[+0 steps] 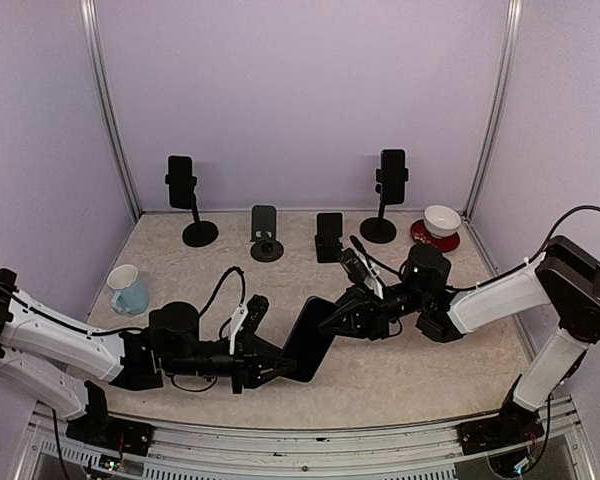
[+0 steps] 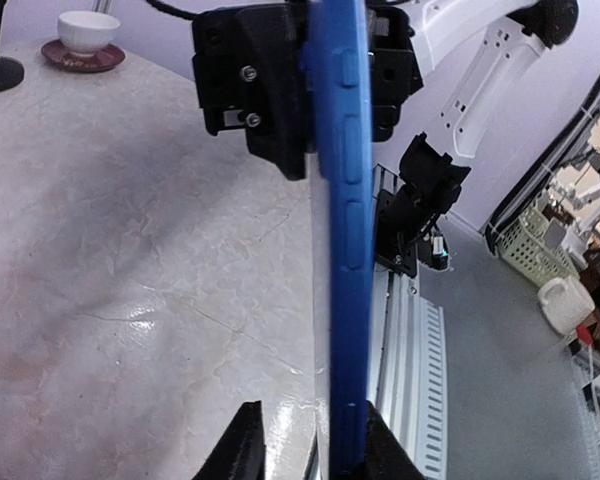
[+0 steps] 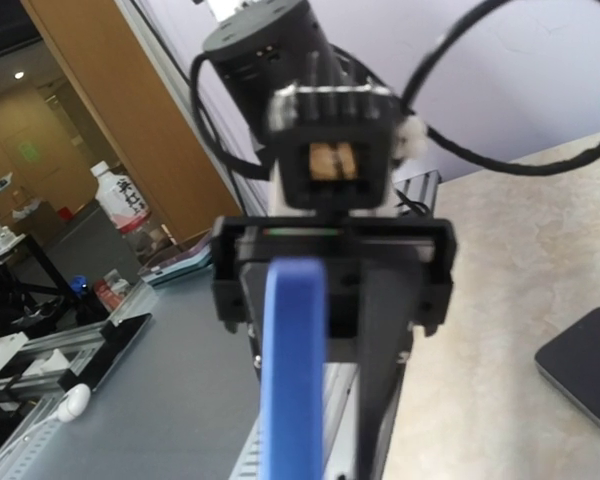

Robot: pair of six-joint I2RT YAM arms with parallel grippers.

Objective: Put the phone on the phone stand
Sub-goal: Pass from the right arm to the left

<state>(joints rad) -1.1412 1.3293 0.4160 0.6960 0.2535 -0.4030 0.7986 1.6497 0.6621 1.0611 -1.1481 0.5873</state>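
1. The phone (image 2: 342, 250) is seen edge-on from the left wrist: a thin slab in a blue case with raised side buttons. From above it is a dark, tilted rectangle.
2. It hangs over the near middle of the table (image 1: 460, 340), between the two arms and well short of the phone stands (image 1: 265, 235) at the back.
3. The right gripper (image 1: 335, 318) is clamped on its far end.
4. The left gripper (image 2: 315, 455) straddles its near end, not yet clamped. One finger (image 2: 385, 452) lies against the case, and a gap shows beside the other.
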